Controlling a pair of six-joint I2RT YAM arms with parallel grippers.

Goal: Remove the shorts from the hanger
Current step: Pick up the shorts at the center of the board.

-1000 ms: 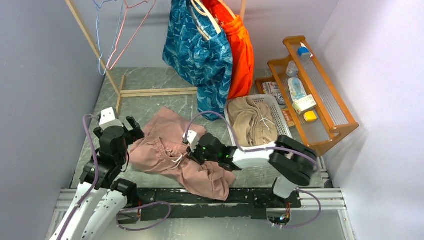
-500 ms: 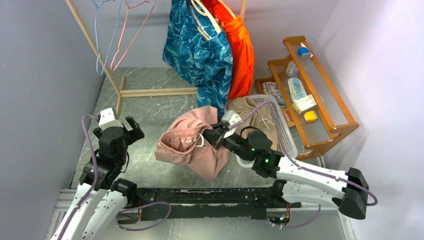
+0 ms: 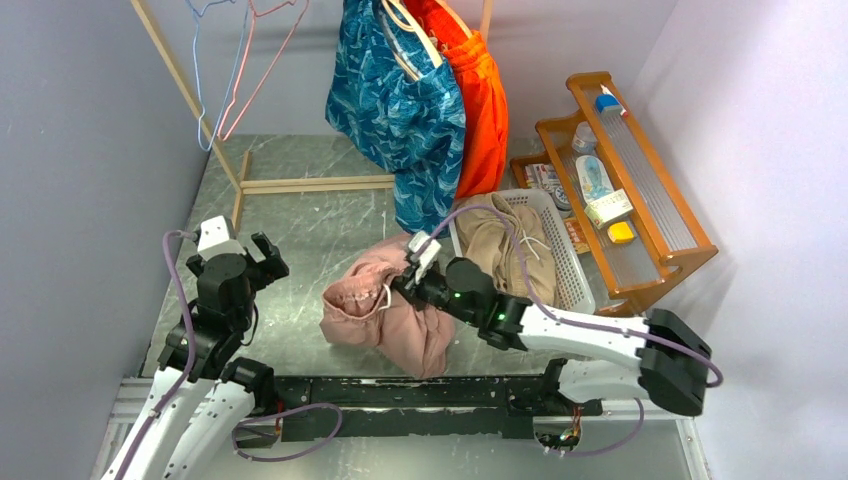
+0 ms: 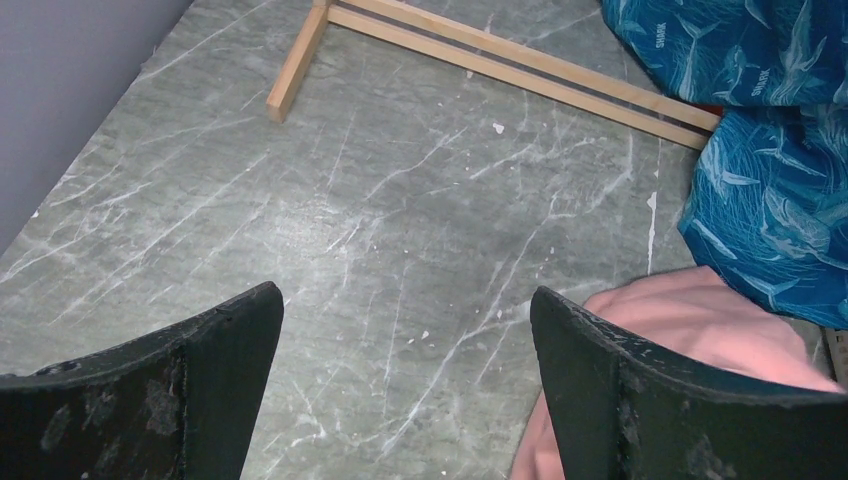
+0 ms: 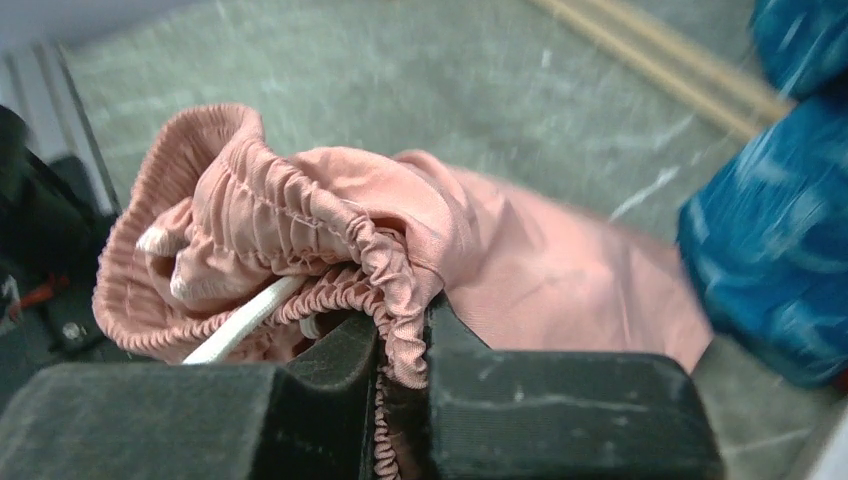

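1. While your right jaws are in sight from above at the edge of the bunched cloth, the right wrist view shows them pressed together on the elastic waistband of the pink shorts (image 5: 330, 210).
2. That pair hangs from the pinch as a crumpled bundle near the front middle of the desk (image 3: 300, 230), and its trailing end appears to rest on the surface.
3. A white cord (image 5: 240, 318) loops out of the waistband just beside the pinch.
4. Your left jaws stand wide apart with nothing between them, above bare desk on the left side.
5. From the left wrist, you can see pink fabric just beside the right-hand finger (image 4: 640, 400); whether they touch cannot be told.
6. Blue patterned shorts (image 3: 400, 110) and orange shorts (image 3: 483, 100) hang side by side, touching, from the top of the wooden rack (image 3: 178, 75) at the back; the frame edge cuts off what holds them.
7. Tan shorts (image 3: 505, 245) lie inside a white basket (image 3: 565, 262), just right of the pink pair and beside the wooden shelf (image 3: 650, 215).
8. Two wire hangers (image 3: 225, 125), one blue and one pink, hang bare at the rack's left end.
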